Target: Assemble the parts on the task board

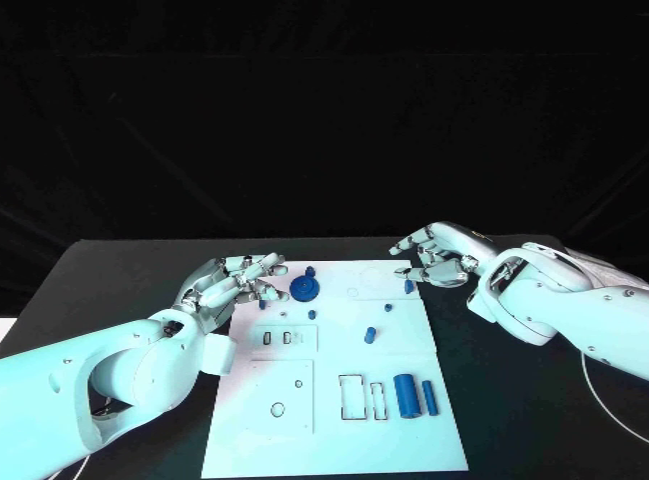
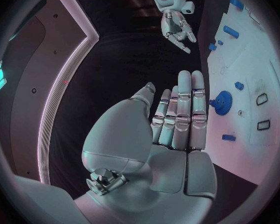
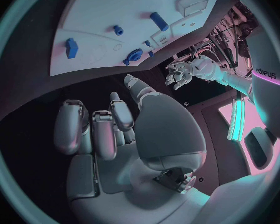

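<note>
1. Fingers of the left hand (image 1: 235, 280) are apart and a little curled, holding nothing; the hand hovers at the task board's (image 1: 267, 440) upper left edge, left of centre in the head view.
2. Fingers of the right hand (image 1: 437, 258) are also loosely curled with nothing between them; this hand hangs just off the board's upper right corner.
3. The task board lies in the middle of the black surface (image 1: 122, 270), running from frame centre down to the bottom edge. A blue gear (image 1: 305, 289) sits near its top, just right of the left hand's fingers.
4. Other blue parts lie loose: a small block (image 1: 409, 286) near the right hand, a short peg (image 1: 369, 335) mid-board, and a thick cylinder (image 1: 406, 394) with a thinner bar (image 1: 429, 397) beside it at lower right, next to two empty rectangular outlines.
5. Judged from this, assembly has barely begun; the right hand seems to be lining up on the small blue block, though I cannot tell whether the gear is already seated.
6. To do it well: come down from above, close on the block's sides, and keep the wrist level.
7. Keep the left hand off the board so it nudges nothing.
</note>
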`<state>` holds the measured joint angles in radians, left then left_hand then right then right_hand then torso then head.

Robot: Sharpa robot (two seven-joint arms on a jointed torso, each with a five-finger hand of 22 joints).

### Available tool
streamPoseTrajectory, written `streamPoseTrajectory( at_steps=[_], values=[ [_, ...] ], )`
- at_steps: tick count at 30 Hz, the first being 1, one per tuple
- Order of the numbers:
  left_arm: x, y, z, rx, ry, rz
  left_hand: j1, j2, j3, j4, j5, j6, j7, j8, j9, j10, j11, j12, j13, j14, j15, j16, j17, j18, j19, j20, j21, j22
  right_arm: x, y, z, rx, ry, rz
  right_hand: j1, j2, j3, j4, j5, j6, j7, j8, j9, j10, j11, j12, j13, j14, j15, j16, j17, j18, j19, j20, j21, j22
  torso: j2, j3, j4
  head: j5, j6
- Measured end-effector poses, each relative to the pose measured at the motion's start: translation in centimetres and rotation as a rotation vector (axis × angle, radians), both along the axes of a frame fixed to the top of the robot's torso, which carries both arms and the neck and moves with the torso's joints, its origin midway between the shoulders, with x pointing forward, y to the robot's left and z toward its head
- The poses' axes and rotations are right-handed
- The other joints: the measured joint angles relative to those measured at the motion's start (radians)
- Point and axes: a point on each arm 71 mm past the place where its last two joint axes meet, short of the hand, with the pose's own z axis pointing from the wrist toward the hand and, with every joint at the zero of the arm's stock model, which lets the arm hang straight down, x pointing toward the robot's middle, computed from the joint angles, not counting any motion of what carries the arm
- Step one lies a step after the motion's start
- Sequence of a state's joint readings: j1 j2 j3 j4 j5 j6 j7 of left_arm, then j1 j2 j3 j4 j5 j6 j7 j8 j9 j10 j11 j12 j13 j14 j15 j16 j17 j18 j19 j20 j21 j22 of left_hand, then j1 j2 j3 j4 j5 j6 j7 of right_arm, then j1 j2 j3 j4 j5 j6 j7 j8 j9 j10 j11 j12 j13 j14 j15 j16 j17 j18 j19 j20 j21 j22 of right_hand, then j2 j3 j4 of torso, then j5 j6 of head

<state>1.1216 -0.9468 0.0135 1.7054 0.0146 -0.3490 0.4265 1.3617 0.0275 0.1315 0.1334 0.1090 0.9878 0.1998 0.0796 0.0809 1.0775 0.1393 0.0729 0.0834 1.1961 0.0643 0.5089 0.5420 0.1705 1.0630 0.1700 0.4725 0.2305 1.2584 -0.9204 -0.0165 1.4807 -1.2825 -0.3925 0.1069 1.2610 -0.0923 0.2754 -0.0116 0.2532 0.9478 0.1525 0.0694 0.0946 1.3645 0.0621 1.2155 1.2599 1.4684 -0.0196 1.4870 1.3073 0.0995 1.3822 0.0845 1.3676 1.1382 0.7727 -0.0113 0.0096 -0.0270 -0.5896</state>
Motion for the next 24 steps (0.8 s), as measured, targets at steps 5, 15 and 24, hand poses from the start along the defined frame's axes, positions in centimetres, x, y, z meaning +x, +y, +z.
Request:
streamPoseTrajectory(
  at_steps=[5,15,24],
  values=[
    [0.1,0.1,-0.1,0.001,0.001,0.003,0.0,0.0,0.0,0.0,0.0,0.0,0.0,0.0,0.0,0.0,0.0,0.0,0.0,0.0,0.0,0.0,0.0,0.0,0.0,0.0,0.0,0.0,0.3,-2.3,-0.9,0.002,0.011,-0.018,0.007,-0.007,-0.005,-0.007,-0.006,0.0,0.0,0.0,0.0,0.0,0.0,-0.011,-0.007,0.0,0.0,0.0,0.001,0.0,0.0,0.0,0.0,0.0,-0.005,0.0046,-0.0074,-0.001,0.001],
    [0.2,-0.1,-0.2,-0.001,0.001,0.001,0.0,0.0,0.0,0.0,0.0,0.0,0.0,0.0,0.0,0.0,0.0,0.0,0.0,0.0,0.0,0.0,0.0,0.0,0.0,0.0,0.0,0.0,1.2,-4.0,-3.2,-0.02,0.049,-0.052,0.018,-0.017,-0.019,-0.02,-0.041,-0.029,0.007,-0.004,-0.005,-0.011,0.004,-0.025,-0.017,-0.004,0.004,0.0,0.001,0.0,0.0,0.0,0.0,0.0,-0.007,0.0091,-0.0121,-0.007,-0.002],
    [0.2,-0.3,-0.2,-0.005,0.002,-0.006,0.004,0.004,0.0,0.0,0.0,0.0,0.0,0.0,0.0,0.0,0.0,0.0,0.0,0.0,0.0,0.0,0.001,0.0,0.0,0.0,0.0,0.0,1.9,-2.8,-4.9,-0.033,0.075,-0.052,0.027,-0.008,-0.016,-0.023,-0.044,-0.03,0.008,-0.004,-0.005,-0.011,0.004,-0.025,-0.017,-0.004,0.004,0.0,0.001,0.0,0.0,0.0,0.0,0.002,-0.006,0.0079,-0.01,-0.006,-0.006]
  ],
)
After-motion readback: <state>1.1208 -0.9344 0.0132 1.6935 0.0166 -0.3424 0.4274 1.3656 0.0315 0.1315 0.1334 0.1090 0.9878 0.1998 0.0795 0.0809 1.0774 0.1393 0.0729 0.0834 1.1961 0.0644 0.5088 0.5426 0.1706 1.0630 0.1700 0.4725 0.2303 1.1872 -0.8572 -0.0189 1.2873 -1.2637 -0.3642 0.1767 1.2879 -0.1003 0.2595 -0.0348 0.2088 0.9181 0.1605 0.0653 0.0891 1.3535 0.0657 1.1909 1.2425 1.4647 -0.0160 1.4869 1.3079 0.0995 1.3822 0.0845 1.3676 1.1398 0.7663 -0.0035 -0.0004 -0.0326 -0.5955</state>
